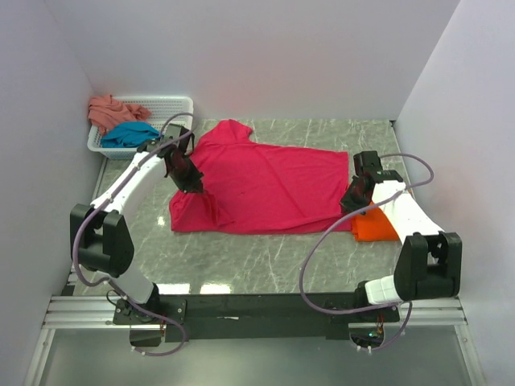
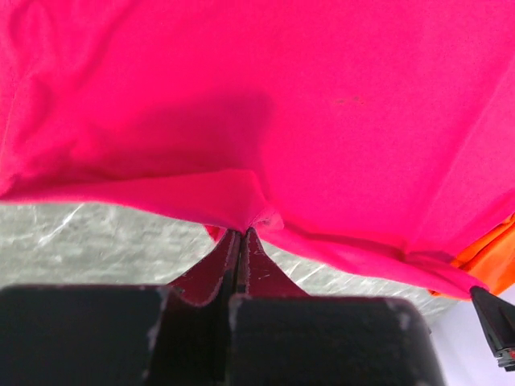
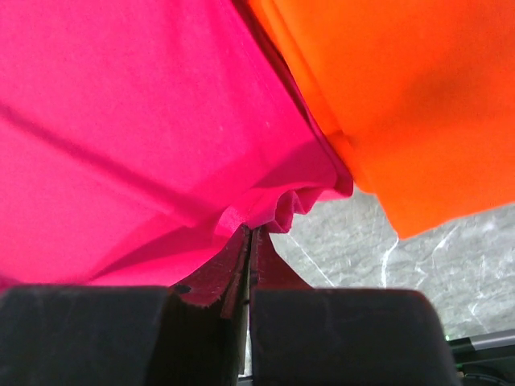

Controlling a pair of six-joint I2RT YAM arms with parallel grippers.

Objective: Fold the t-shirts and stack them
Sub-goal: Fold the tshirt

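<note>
A magenta-red t-shirt [image 1: 269, 181] lies spread across the middle of the table, one sleeve pointing to the far side. My left gripper [image 1: 193, 185] is shut on its left edge [image 2: 249, 213]. At the shirt's right edge [image 3: 265, 211], my right gripper [image 1: 352, 203] is shut on the cloth. A folded bright orange t-shirt [image 1: 375, 225] lies at the right, under my right arm and beside that edge [image 3: 402, 104]. The teal t-shirt [image 1: 129, 133] and the salmon-pink t-shirt [image 1: 111, 110] lie crumpled in the basket.
A white mesh basket [image 1: 173, 106] stands at the far left corner. White walls close in the table on the left, back and right. The marble table top [image 1: 265, 257] shows in front of the shirt.
</note>
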